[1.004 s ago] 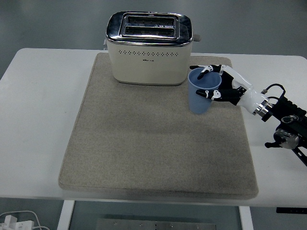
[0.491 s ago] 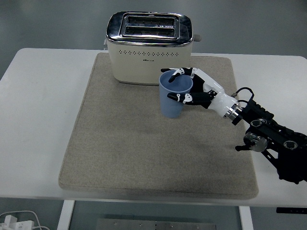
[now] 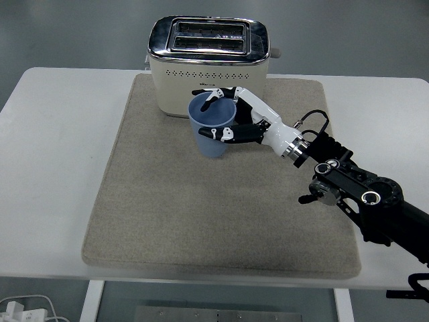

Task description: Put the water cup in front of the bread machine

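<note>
A blue plastic water cup (image 3: 210,127) stands upright, close in front of the cream toaster-style bread machine (image 3: 209,68), over the beige mat (image 3: 201,215). My right hand (image 3: 231,119) is wrapped around the cup from its right side, fingers curled on the rim and wall. Whether the cup's base touches the mat cannot be told. The right arm (image 3: 355,194) reaches in from the lower right. The left arm is out of sight.
The mat covers most of the white table (image 3: 53,168). A white power strip with cable (image 3: 20,310) lies on the floor below the table's near left corner.
My right hand has carried the cup leftwards across the mat, from beside the bread machine's right end to a spot in front of its middle.
</note>
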Controlling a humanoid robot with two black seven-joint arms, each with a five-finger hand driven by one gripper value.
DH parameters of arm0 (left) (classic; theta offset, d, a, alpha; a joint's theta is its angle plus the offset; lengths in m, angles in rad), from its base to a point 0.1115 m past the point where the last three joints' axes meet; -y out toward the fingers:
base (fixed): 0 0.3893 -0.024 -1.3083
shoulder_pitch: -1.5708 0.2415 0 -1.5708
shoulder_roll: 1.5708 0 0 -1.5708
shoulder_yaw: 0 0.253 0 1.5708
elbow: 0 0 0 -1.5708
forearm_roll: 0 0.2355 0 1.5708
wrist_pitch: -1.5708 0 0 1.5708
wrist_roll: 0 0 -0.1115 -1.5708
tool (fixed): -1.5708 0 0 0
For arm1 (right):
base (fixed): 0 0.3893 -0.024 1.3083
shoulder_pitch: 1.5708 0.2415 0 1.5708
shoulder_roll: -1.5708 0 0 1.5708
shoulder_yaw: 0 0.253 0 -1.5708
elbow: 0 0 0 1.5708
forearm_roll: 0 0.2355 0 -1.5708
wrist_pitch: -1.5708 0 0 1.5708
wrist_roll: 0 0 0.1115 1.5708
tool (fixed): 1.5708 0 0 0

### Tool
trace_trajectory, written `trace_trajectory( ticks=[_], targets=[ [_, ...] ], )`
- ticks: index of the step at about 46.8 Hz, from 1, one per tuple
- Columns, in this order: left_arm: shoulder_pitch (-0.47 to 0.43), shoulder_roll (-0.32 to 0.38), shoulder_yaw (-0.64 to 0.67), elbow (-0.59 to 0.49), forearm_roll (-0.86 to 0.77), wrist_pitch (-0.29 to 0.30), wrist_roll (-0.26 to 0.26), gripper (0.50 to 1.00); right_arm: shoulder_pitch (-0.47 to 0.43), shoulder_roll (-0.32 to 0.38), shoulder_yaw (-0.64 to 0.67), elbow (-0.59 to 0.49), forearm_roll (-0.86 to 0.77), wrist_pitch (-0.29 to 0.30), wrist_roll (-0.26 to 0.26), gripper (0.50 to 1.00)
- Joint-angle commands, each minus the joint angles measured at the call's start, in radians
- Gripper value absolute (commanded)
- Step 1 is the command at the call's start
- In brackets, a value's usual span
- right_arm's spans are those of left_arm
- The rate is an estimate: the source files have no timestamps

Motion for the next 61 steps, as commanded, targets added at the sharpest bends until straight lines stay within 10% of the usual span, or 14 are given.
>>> trace_trajectory(
  ticks=[1, 24, 61],
  targets=[
    [0.000, 0.000, 0.000, 0.000, 0.000, 0.001, 0.000, 1.000, 0.013, 0.017, -0.019, -0.002, 0.000, -0.030, 0.000, 0.500],
    [0.000, 0.000, 0.000, 0.000, 0.000, -0.001, 0.000, 1.000, 0.032, 0.067, -0.029, -0.068, 0.001, -0.170, 0.000, 0.500],
    [0.000, 0.000, 0.000, 0.000, 0.000, -0.001, 0.000, 1.000, 0.016, 0.067, -0.093, -0.096, 0.003, -0.227, 0.000, 0.500]
  ],
)
